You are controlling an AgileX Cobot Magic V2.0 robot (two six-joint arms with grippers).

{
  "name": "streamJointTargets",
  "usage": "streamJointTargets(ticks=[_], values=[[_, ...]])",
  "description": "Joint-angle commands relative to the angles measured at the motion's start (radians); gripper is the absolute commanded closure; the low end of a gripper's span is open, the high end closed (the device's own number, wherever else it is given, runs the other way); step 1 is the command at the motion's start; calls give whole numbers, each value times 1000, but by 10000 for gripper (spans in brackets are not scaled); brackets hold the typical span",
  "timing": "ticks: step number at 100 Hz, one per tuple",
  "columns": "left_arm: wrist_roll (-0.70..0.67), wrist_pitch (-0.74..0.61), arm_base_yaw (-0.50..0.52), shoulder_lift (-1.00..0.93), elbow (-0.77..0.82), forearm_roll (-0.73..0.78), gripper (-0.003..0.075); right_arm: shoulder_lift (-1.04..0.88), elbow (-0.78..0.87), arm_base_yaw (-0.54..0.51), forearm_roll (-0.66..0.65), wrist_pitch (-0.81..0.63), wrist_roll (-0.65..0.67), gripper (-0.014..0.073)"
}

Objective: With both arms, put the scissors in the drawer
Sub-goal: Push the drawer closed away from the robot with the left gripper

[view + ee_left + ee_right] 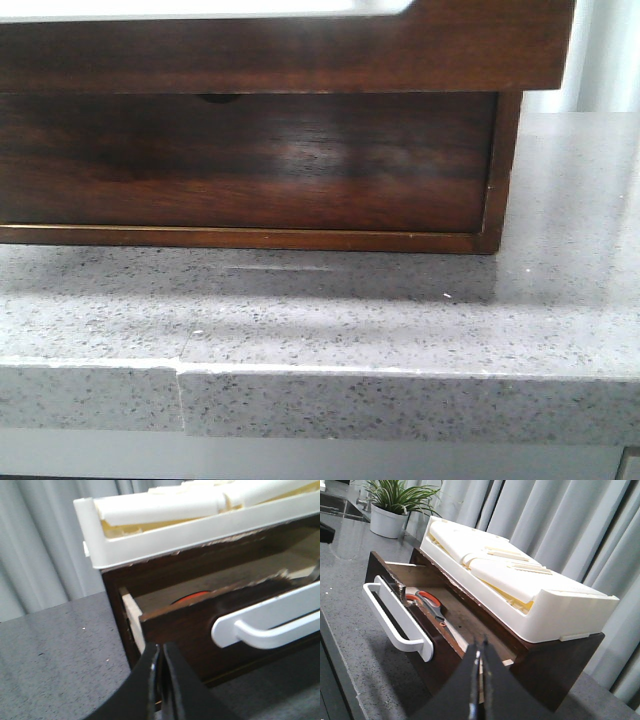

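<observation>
Grey-handled scissors with orange-lined loops [426, 601] lie inside the pulled-out dark reddish-brown wood drawer [440, 652] with its white handle [395, 622]. Both black grippers, left [161, 680] and right [480, 680], hover just outside with jaws pressed together, holding nothing.

A dark reddish-brown wooden cabinet [300, 160] fills the upper part of the front view, standing on a grey speckled stone table [400, 320]. Its upper band of glossy wood [300, 55] juts forward and casts a shadow on the panel below. A pale white strip [200, 8] with a rounded corner runs along the very top edge. The lower panel [250, 165] is glossy and carries soft reflections, with a small half-round notch [222, 98] at its upper edge. A thin wooden frame [497, 170] borders the panel at right and below. The table's front edge shows a seam [180, 395]. Pale curtains [605, 55] hang behind at right.
</observation>
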Motion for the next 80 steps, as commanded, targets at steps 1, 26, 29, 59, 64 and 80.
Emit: streamJointTargets(ticks=[1,26,29,59,64,80], values=[[-42,-237,-2,1,86,76,740,12,-18,-7,-17,-83,0,638],[-406,-369,89,-85,343,198,740,12,-18,-7,-17,-83,0,638],[-429,-367,103,-100,355,211,740,12,-18,-7,-17,-83,0,638],[-575,-250,158,-222,434,288,740,12,-18,-7,-17,-83,0,638],[-576,-245,158,-231,449,288,740,12,-18,-7,-17,-83,0,638],[-576,-101,158,-229,455,288,740,12,-18,-7,-17,-83,0,638]])
